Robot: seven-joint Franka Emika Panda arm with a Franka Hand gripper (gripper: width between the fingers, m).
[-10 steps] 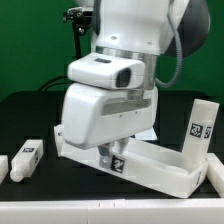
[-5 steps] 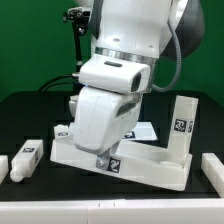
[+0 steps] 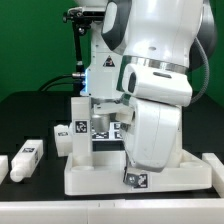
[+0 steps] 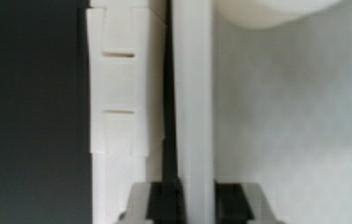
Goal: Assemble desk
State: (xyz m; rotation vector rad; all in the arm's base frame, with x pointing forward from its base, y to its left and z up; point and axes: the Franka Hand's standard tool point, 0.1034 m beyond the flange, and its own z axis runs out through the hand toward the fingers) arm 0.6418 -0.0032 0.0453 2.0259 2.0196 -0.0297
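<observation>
The tabletop [image 3: 95, 178] lay on the bench [image 3: 30, 112], one leg [image 3: 79, 125] upright at its far corner on the exterior view's left; another leg [image 3: 28, 155] lay further left.

This was a robot lab, not a home or a shop. A big white robot arm [image 3: 155, 90] stood over a black table [image 3: 30, 112], and a blue light [image 3: 100, 70] glowed on the robot. Behind it was a plain green wall [image 3: 30, 45]. A black camera stand [image 3: 78, 20] with cables rose at the far side, toward the exterior view's left. A white tabletop [image 3: 100, 180] and a loose leg [image 3: 27, 157] lay on the table. Some parts had black-and-white square tags [image 3: 79, 127] stuck on them.
</observation>
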